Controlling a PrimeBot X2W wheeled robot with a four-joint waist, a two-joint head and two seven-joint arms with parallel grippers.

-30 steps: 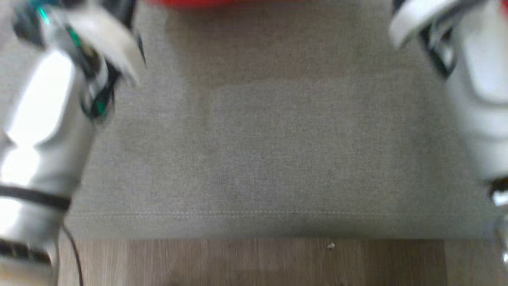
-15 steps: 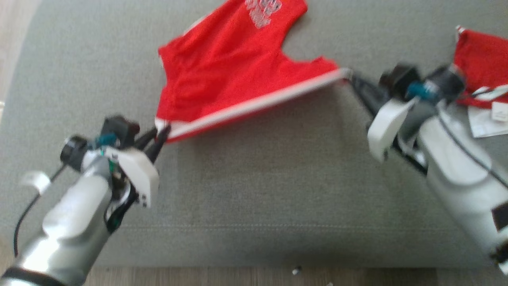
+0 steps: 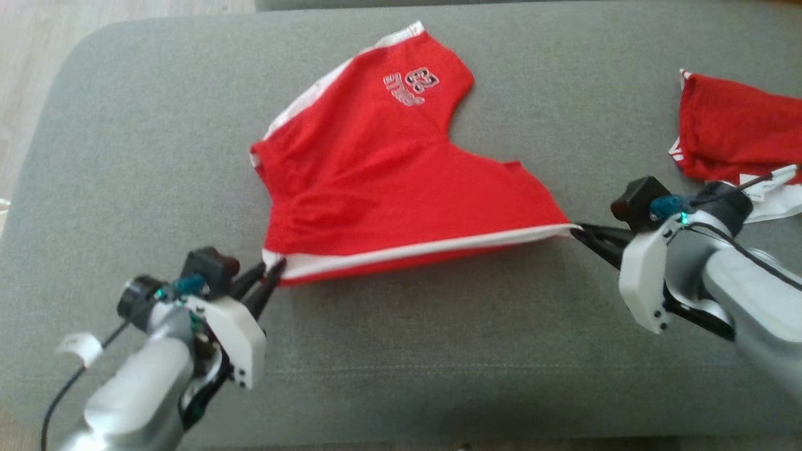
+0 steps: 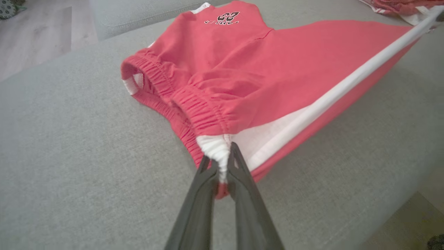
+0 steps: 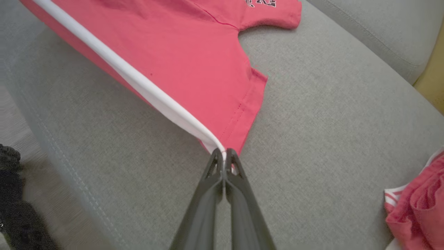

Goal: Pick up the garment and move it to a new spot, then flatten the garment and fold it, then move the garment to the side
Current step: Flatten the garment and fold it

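Observation:
The garment is a pair of red shorts with white side stripes and a printed number, spread on a grey sofa cushion. My left gripper is shut on the white waistband corner at the lower left; in the left wrist view the left gripper pinches the gathered elastic of the garment. My right gripper is shut on the leg hem corner at the right; in the right wrist view the right gripper clamps the end of the white stripe of the garment. The stripe edge is stretched taut between both grippers.
A second red garment with a white tag lies crumpled at the cushion's right end, also as a red heap in the right wrist view. Wooden floor shows beyond the cushion's left edge. The sofa backrest rises behind.
The head camera has tilted up from the cushion's front edge, bringing the shorts into view. Both grippers hold the same corners, and the stretched edge now sits nearer the cushion's front.

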